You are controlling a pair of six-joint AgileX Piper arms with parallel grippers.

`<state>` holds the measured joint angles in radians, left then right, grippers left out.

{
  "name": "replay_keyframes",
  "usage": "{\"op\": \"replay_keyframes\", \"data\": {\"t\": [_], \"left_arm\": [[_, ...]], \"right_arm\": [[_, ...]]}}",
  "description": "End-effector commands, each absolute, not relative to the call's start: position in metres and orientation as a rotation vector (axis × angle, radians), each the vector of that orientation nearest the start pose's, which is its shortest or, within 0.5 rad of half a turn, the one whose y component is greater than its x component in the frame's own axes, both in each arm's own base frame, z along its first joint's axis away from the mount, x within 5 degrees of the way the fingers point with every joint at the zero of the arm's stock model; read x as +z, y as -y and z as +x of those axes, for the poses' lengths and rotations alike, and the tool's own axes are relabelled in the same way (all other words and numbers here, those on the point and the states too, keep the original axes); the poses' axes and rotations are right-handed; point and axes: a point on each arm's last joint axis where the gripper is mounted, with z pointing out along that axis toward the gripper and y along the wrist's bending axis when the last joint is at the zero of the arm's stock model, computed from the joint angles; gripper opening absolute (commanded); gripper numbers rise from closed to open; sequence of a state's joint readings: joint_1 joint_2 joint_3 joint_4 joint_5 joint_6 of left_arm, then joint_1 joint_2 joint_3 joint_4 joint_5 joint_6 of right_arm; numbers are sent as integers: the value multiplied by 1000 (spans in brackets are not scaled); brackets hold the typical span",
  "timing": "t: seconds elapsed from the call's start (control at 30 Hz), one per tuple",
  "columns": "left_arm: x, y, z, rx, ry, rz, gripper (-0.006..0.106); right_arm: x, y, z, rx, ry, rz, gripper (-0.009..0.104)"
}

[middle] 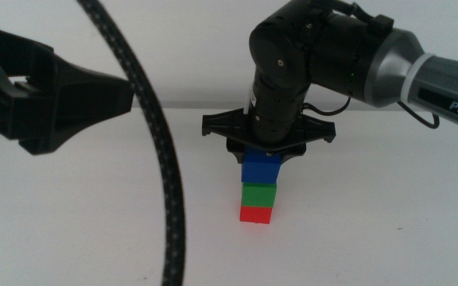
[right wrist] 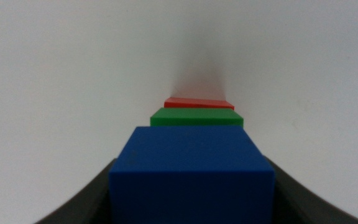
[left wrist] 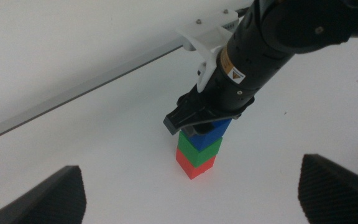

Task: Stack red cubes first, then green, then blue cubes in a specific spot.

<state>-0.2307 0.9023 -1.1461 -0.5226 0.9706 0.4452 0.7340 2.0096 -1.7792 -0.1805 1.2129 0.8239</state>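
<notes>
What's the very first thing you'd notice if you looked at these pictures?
A little tower in the middle of the white table: red cube at the bottom, green cube on it, blue cube on top. The right gripper comes straight down over the tower, its jaws either side of the blue cube. The left gripper hangs off to the left, jaws wide apart, holding nothing.

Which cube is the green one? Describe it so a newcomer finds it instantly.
On the plain white tabletop, find the single three-cube tower under the right arm's dark hand. The small matte green cube is the middle one, sandwiched between the red cube on the table and the blue cube on top.
</notes>
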Motion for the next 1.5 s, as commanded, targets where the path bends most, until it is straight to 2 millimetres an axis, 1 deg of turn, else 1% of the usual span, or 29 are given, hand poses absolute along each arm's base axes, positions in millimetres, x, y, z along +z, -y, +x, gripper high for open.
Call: {"op": "replay_keyframes", "data": {"t": [0.0,0.4,0.9,1.13,1.17,1.2,1.27,1.37,1.47], "left_arm": [[427,72,143,-517,-2022,610,91],[427,72,143,-517,-2022,610,91],[427,72,143,-517,-2022,610,91],[427,72,143,-517,-2022,610,91],[427,72,143,-517,-2022,610,91],[427,72,143,-517,-2022,610,91],[427,72,143,-517,-2022,610,91],[427,72,143,-517,-2022,610,91],[427,72,143,-517,-2022,610,91]], "right_arm": [[260,-265,321,-70,-2937,78,8],[260,-262,324,-56,-2949,94,8],[243,-264,328,-77,-2993,76,8],[243,-264,328,-82,-2991,68,10],[243,-264,328,-84,-2989,71,32],[243,-264,329,-84,-2983,69,61],[243,-264,329,-80,-2980,65,73],[244,-264,329,-78,-2979,66,85],[256,-262,326,-48,-2961,61,87]]}}
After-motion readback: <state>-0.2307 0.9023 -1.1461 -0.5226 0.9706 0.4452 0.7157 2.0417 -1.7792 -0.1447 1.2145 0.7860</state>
